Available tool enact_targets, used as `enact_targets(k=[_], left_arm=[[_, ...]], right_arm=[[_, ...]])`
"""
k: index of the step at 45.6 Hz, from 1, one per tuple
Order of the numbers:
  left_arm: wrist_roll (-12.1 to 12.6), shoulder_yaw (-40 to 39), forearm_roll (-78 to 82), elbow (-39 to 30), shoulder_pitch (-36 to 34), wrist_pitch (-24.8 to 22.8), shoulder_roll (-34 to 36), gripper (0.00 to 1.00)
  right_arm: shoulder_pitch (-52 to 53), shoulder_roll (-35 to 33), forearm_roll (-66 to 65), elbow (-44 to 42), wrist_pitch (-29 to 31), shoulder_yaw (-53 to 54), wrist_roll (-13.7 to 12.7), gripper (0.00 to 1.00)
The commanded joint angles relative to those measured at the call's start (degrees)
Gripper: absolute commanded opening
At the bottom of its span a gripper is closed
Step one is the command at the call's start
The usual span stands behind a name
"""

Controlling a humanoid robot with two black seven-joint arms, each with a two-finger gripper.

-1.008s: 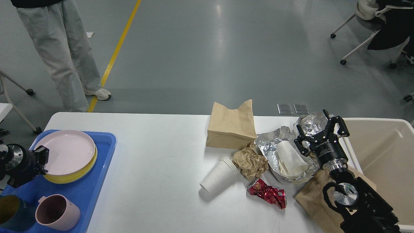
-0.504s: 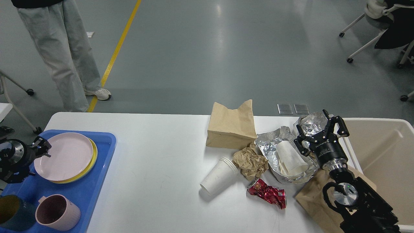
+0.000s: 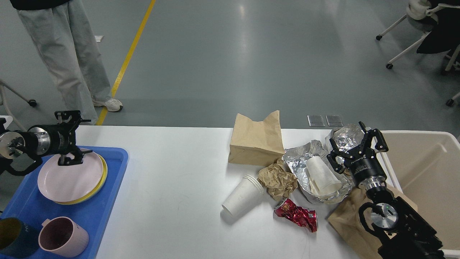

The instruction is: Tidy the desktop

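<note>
The white desktop [image 3: 172, 165] carries litter on its right half: an upright brown paper bag [image 3: 257, 140], crumpled brown paper [image 3: 276, 178], stacked white cups [image 3: 242, 196] on their side, a crushed red can [image 3: 296, 216], a foil tray [image 3: 302, 156] holding a white cup [image 3: 321, 174], and a foil ball [image 3: 345, 136]. My right gripper [image 3: 354, 145] is open and empty, hovering at the foil ball beside the foil tray. My left gripper [image 3: 81, 136] is open and empty, above the far rim of a pink plate [image 3: 68, 176].
A blue tray [image 3: 90, 216] at the left holds the pink plate on a yellow plate [image 3: 102, 178], a pink mug [image 3: 63, 237] and a dark mug [image 3: 10, 237]. A beige bin [image 3: 427, 169] stands at the right. A flat brown bag [image 3: 345, 219] lies under my right arm. A person [image 3: 68, 54] stands behind.
My left gripper has let go of the plate stack, then risen and moved right to above the pink plate's far rim. The plates now lie flat. The right arm has not moved.
</note>
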Motion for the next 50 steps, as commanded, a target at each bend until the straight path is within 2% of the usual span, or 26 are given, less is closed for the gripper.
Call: enact_targets(k=[1,4,6,10,15,18,30,38,50], left_arm=[[-0.2,-27.4,0.0,-0.1,8.3,0.0,-4.0,0.96],[-1.7,-38.6,0.0,0.0,10.8,0.0,-6.5,0.96],[-3.9,-43.9,0.1,0.0,12.6,0.1,-7.7,0.96],[-9.6,-45.5,1.0,-0.8,14.4,0.0,-10.8,0.96],[-19.3,-47.1,3.2,-2.3,16.3,-1.2,-13.1,0.96],[-22.5,-48.8,4.7,-4.8,19.8,-3.5,-13.6,0.96],[-22.6,-62.0,15.5,-20.7,34.2,-4.2,-19.3,0.96],[-23.6,-70.9,23.0,-21.5,37.8,-4.3,-24.4,0.96],[-23.4,-71.2,23.7,-21.2,37.3,-4.3,-25.2,0.96]], right_arm=[[0.0,0.1,0.0,0.0,0.0,0.0,0.0,1.0],[0.0,0.0,0.0,0.0,0.0,0.0,0.0,1.0],[0.0,0.1,0.0,0.0,0.0,0.0,0.0,1.0],[0.0,0.1,0.0,0.0,0.0,0.0,0.0,1.0],[0.0,0.1,0.0,0.0,0.0,0.0,0.0,1.0],[0.0,0.0,0.0,0.0,0.0,0.0,0.0,1.0],[0.0,0.0,0.1,0.1,0.0,0.0,0.0,1.0],[0.0,0.0,0.0,0.1,0.0,0.0,0.0,1.0],[0.0,0.0,0.0,0.1,0.0,0.0,0.0,1.0]])
